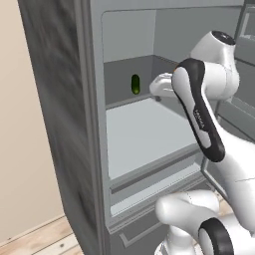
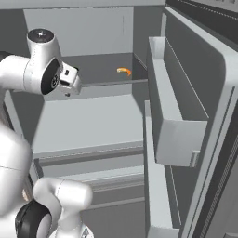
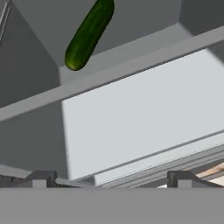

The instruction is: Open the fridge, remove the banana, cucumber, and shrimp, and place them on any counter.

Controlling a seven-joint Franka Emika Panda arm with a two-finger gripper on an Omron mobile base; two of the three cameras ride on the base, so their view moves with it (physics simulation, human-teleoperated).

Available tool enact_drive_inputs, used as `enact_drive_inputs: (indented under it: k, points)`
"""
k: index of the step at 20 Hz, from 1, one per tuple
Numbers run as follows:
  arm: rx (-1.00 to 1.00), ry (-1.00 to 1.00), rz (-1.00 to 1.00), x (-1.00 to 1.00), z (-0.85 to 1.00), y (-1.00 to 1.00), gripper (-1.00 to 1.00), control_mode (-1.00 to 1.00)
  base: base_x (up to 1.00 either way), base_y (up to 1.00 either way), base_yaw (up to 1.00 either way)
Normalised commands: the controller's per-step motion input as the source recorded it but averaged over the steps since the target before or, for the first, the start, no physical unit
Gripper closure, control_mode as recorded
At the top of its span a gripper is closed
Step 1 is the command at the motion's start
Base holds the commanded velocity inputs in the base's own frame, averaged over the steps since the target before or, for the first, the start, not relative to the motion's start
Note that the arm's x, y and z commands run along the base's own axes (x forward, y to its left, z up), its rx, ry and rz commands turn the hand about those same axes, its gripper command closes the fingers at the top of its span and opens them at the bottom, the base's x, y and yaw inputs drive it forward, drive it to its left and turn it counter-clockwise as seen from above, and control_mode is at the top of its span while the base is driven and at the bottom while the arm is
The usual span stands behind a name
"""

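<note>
Reaching, left base view: the arm stretches into the open fridge [image 1: 74, 124]; the cucumber [image 1: 135, 84] lies on the upper shelf [image 1: 144, 102] just beyond the hand, which could shove it backward.
Right base view: the shrimp [image 2: 123, 70] sits on that same shelf, well right of the hand; a wide sweep might knock it.
Hand view: the end effector [image 3: 109, 179] has its fingers spread apart, empty, aimed below the cucumber; closing here would likely catch nothing.
</note>
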Motion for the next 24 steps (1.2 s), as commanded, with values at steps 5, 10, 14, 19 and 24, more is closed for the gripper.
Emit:
enact_drive_inputs:
  k: [5,10,14,19,24]
  points:
    - [0.0,0.03,0.0,0.55,0.05,0.26,-1.0,-1.0,0.0,0.0,0.0]
    - [0.0,0.12,0.0,0.41,0.02,0.0,-1.0,-1.0,0.0,0.0,0.0]
    - [0.0,0.11,-0.02,0.5,0.07,0.16,-1.0,-1.0,0.0,0.0,0.0]
    - [0.0,0.01,-0.04,0.35,0.12,0.28,-1.0,-1.0,0.0,0.0,0.0]
    - [0.0,-0.02,-0.04,0.41,0.0,0.14,-1.0,-1.0,0.0,0.0,0.0]
